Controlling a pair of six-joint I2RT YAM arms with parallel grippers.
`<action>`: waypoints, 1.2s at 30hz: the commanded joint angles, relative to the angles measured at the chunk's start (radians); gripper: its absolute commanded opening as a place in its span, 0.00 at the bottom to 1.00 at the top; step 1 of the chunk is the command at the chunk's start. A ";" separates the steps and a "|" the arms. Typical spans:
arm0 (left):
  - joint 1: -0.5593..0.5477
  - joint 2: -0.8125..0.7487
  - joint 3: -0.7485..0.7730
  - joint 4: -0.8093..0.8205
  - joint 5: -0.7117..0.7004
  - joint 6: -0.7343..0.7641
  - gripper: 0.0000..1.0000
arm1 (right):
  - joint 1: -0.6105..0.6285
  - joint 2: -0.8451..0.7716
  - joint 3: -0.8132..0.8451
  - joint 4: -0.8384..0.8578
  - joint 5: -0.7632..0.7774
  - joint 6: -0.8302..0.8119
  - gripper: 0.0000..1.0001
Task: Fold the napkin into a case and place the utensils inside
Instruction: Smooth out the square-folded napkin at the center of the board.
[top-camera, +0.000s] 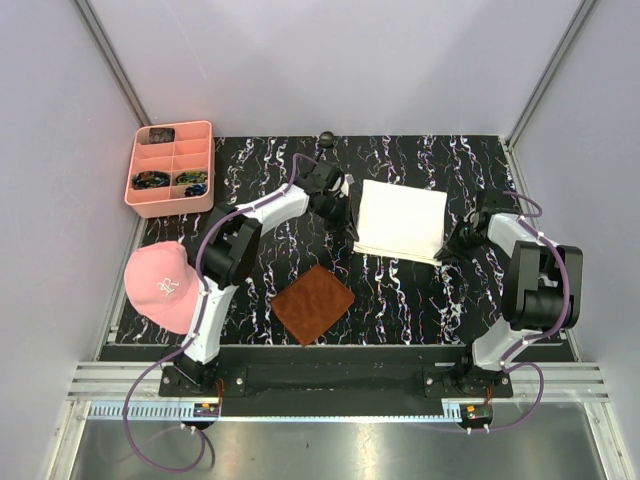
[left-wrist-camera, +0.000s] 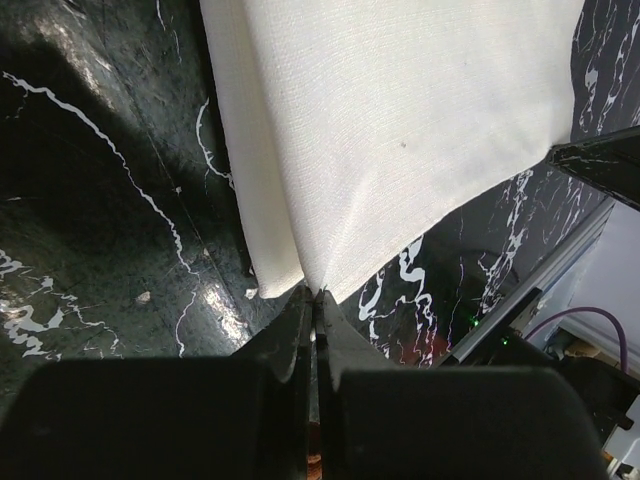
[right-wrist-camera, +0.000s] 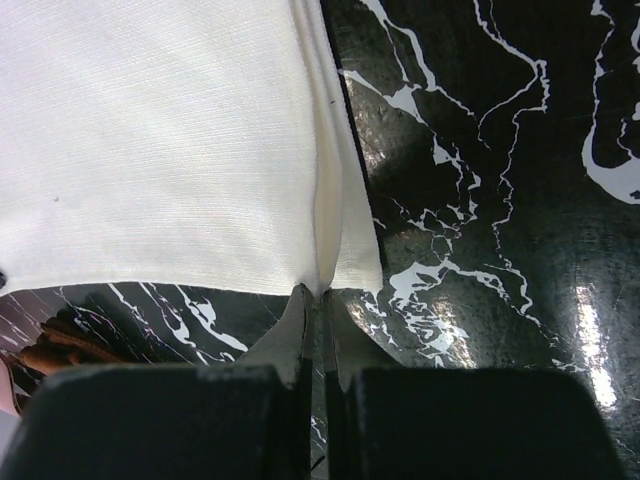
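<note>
Top external view, nearest the arm bases: a brown textured square mat (top-camera: 313, 303) lies turned like a diamond on the black white-veined marble table (top-camera: 400, 300). It sits nearer than the napkin, off the napkin's near left corner and apart from it. Further left of the napkin, a pink baseball cap (top-camera: 162, 284) overhangs the table's left edge beside the left arm. Right of the mat, the marble is bare up to the napkin's near edge.

The large cream-white plain cloth napkin (top-camera: 402, 221) lies as a folded rectangle right of the table's middle, with stacked layers showing along its near edge. In the left wrist view the left gripper (left-wrist-camera: 313, 293) is clenched on the napkin's near left corner, the cloth pinched thin between its fingers. In the right wrist view the right gripper (right-wrist-camera: 312, 290) is clamped the same way on the near right corner, where a folded side edge runs away from the fingertips. Both arms flank the napkin, the right one filling the strip between the napkin and the table's right edge.

Beyond the napkin, bare marble runs to the far edge. A small dark round object (top-camera: 326, 137) sits there, past the napkin's far left corner. Well to the napkin's far left, a pink plastic compartment tray (top-camera: 172, 168) rests at the table's corner, holding small items too small to tell.
</note>
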 joint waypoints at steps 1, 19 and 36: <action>-0.003 -0.009 0.008 0.017 -0.033 0.015 0.04 | -0.002 0.015 -0.006 0.030 0.024 -0.003 0.00; -0.030 -0.069 0.085 -0.004 -0.075 -0.017 0.29 | -0.002 -0.033 0.089 -0.024 -0.016 0.007 0.42; 0.008 -0.024 0.030 -0.003 -0.038 0.017 0.17 | -0.002 -0.028 0.038 0.024 0.031 0.016 0.19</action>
